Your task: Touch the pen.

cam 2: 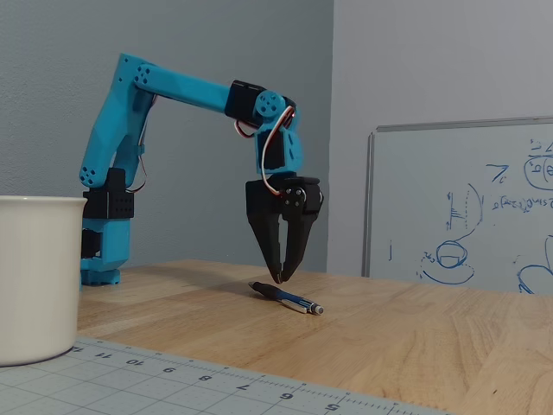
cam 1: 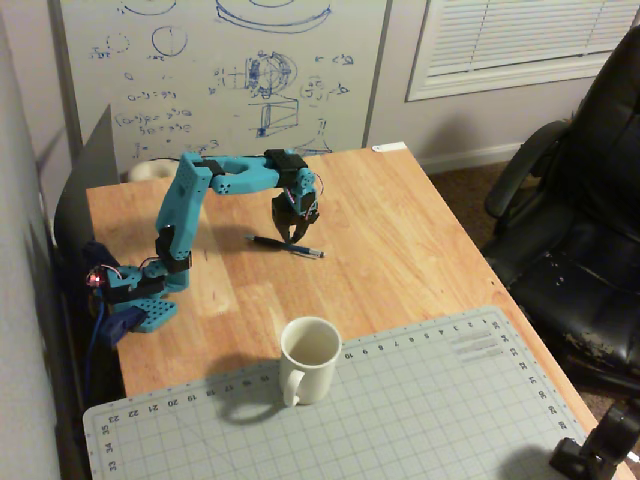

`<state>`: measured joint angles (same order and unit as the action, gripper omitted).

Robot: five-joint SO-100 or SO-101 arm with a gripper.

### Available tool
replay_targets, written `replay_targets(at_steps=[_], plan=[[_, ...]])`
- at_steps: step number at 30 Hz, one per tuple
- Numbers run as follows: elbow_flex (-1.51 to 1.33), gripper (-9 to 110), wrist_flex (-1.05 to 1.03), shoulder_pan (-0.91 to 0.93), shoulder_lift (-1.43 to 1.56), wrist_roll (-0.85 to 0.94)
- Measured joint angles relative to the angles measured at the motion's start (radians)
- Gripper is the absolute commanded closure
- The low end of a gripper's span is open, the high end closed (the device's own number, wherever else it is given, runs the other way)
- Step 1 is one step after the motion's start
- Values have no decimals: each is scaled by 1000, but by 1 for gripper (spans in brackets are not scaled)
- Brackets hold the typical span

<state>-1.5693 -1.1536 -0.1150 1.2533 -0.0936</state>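
Note:
The pen (cam 1: 286, 246) is thin and dark with a silvery-blue tip, and it lies flat on the wooden table (cam 1: 400, 220). From the low side camera, the pen (cam 2: 286, 297) rests just below the fingertips. My gripper (cam 1: 290, 240) points straight down over the middle of the pen, its black fingers brought together and holding nothing. In the side view the gripper (cam 2: 281, 279) tips hover a hair above the pen's barrel; whether they touch it I cannot tell.
A white mug (cam 1: 308, 358) stands at the edge of a grey cutting mat (cam 1: 400, 410) in front. The blue arm base (cam 1: 140, 295) sits at the table's left edge. A whiteboard (cam 1: 220, 70) stands behind, and a black office chair (cam 1: 580, 220) is at the right.

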Motion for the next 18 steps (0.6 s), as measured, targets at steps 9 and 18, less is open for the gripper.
replay_targets(at_steps=[9, 18], plan=[[12, 101, 126, -15, -60, 0], [12, 101, 137, -15, -71, 0]])
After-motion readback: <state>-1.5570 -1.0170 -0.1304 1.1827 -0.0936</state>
